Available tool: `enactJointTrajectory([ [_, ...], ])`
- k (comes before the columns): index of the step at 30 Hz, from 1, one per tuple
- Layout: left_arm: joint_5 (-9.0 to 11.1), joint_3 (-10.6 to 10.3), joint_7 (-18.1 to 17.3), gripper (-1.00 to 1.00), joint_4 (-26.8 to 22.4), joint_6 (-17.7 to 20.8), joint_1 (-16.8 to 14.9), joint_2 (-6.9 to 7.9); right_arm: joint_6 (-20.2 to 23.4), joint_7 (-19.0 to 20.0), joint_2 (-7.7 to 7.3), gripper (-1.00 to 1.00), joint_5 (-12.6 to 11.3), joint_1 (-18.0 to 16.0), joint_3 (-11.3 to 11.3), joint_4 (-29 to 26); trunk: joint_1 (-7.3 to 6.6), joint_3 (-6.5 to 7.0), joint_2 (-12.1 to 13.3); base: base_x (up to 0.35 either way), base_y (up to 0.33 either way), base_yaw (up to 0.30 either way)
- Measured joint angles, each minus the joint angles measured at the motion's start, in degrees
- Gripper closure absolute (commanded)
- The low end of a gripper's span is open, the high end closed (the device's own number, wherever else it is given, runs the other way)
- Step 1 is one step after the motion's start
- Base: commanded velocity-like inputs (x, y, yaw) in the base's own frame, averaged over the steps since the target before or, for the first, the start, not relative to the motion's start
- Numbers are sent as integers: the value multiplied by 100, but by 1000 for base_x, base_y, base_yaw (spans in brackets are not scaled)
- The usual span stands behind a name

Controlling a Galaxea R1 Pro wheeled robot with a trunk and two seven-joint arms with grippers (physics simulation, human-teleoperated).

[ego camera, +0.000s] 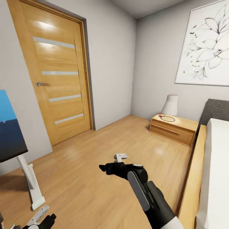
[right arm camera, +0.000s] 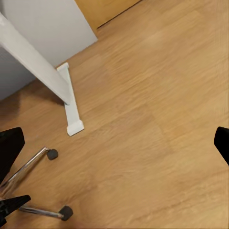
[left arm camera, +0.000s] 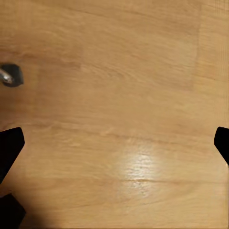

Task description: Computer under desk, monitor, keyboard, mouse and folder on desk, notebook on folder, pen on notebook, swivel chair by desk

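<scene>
The desk (ego camera: 9, 143) shows at the far left of the head view: a corner of glossy black top, a blue upright panel and a slanted white leg (ego camera: 30, 183). That white leg and its foot (right arm camera: 70, 112) also appear in the right wrist view, beside two chrome base legs with dark castors of the swivel chair (right arm camera: 33, 162). One castor (left arm camera: 10, 75) lies in the left wrist view. My right gripper (ego camera: 106, 168) (right arm camera: 114, 143) hangs open over bare floor. My left gripper (ego camera: 47, 220) (left arm camera: 114, 143) is open too, low at the left. The other task things are out of view.
A closed wooden door (ego camera: 60, 73) stands in the grey wall ahead on the left. A wooden bedside table (ego camera: 173, 128) with a white lamp (ego camera: 170, 105) sits at the back right, and a bed (ego camera: 216, 171) with a wooden frame runs along the right. Light wood floor (ego camera: 95, 149) lies between.
</scene>
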Motion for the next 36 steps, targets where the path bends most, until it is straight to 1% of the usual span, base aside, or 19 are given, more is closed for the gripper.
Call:
enactJointTrajectory([
  [7,0,5,0,-100,0,0,0,0,1,0,0,-100,0,0,-2,0,0,0,0,341,0,266],
  [11,0,3,0,-100,2,2,0,0,-1,0,0,-100,2,0,-6,0,0,0,0,341,0,130],
  [36,0,1,0,-100,8,0,-1,0,-5,0,-1,-100,16,1,-10,-8,0,0,0,341,0,14],
])
